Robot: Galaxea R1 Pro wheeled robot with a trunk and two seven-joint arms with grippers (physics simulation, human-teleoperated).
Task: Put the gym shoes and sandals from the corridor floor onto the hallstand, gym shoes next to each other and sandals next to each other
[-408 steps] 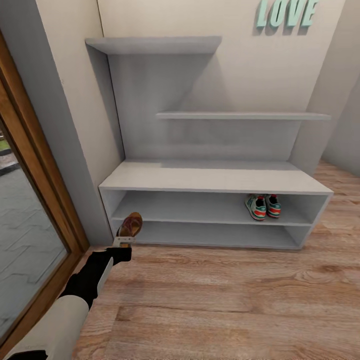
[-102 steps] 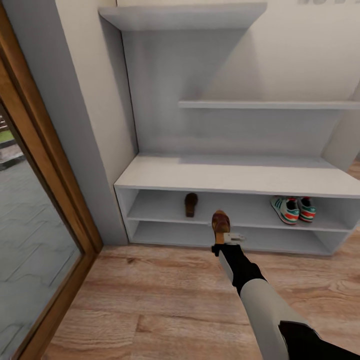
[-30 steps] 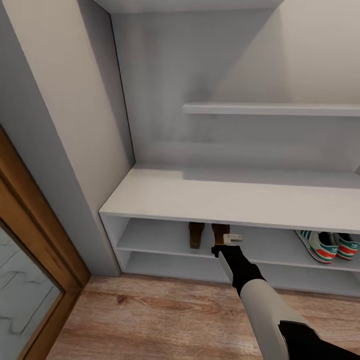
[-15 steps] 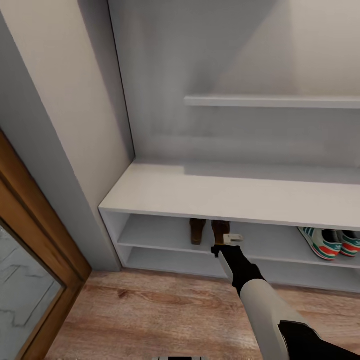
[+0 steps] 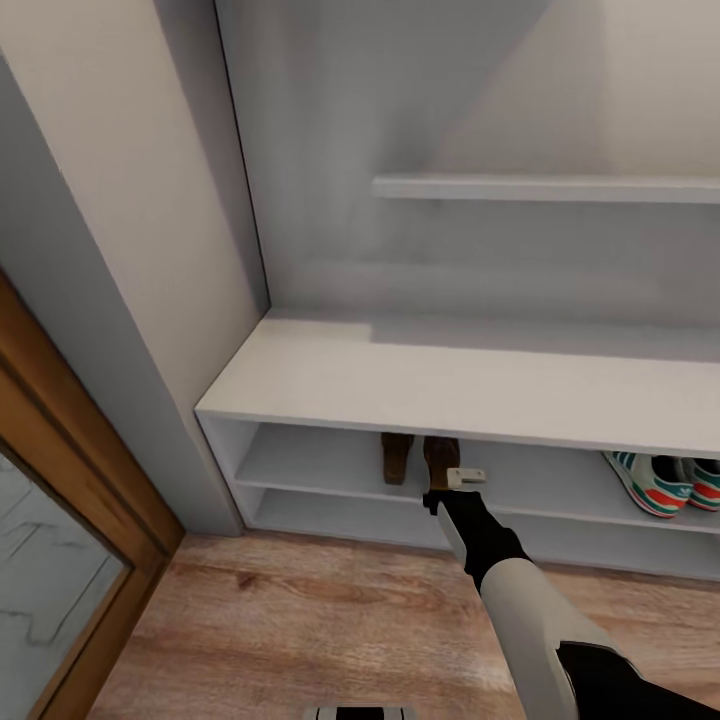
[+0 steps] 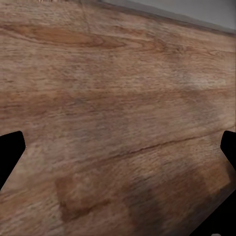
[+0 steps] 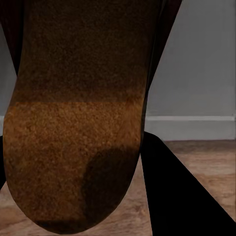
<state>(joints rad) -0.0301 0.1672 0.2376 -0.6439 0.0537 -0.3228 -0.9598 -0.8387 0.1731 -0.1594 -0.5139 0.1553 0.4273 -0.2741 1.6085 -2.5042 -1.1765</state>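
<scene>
Now my right gripper [image 5: 452,478] holds one sandal [image 5: 440,459] just inside the rack's [image 5: 420,385] upper compartment, long axis pointing far into it, its mate [image 5: 394,458] just to the left, gym shoes [image 5: 665,483] well to the right.

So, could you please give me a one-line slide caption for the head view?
Right gripper holds a sandal in the hallstand's upper compartment beside its mate; gym shoes sit further right.
</scene>
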